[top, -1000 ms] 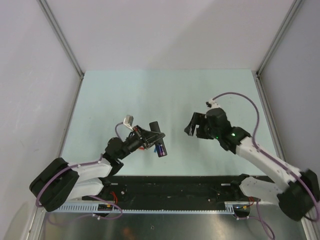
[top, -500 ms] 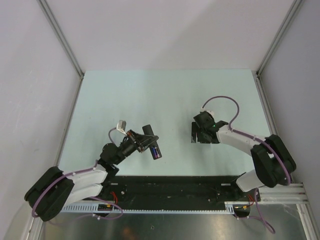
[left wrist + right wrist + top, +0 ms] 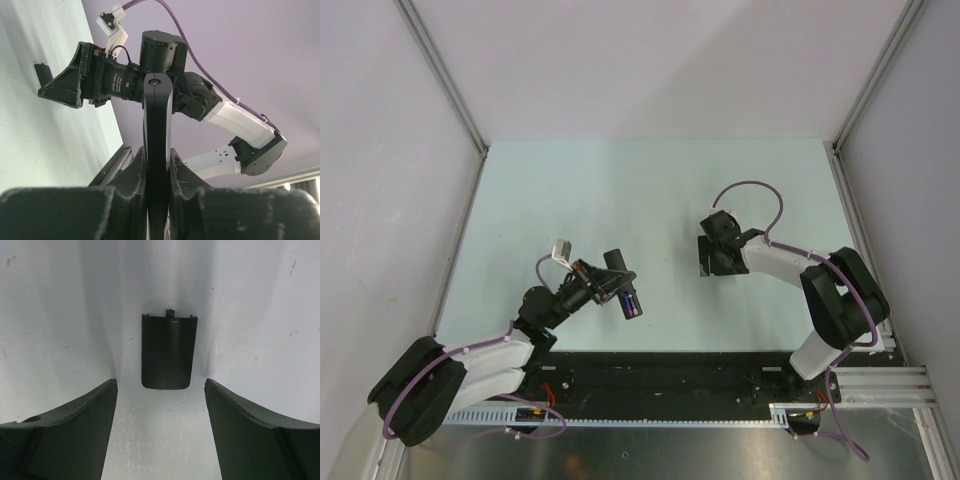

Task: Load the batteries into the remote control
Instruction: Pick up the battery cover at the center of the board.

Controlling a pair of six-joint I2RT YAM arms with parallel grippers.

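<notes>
The left tool (image 3: 157, 167) is clamped on the remote control (image 3: 157, 120), holding it up off the pale green surface (image 3: 570, 200). Seen from above, a blue battery (image 3: 632, 302) shows at the remote's near end, its label too small to read. The right tool (image 3: 159, 385) hangs with its fingers apart above a black battery cover (image 3: 167, 351), which lies flat on the surface and bears no readable writing.

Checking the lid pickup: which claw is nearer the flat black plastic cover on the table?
Right. The right claw hangs open over the cover; the left claw, gripping the slim black remote, sits well away.
</notes>
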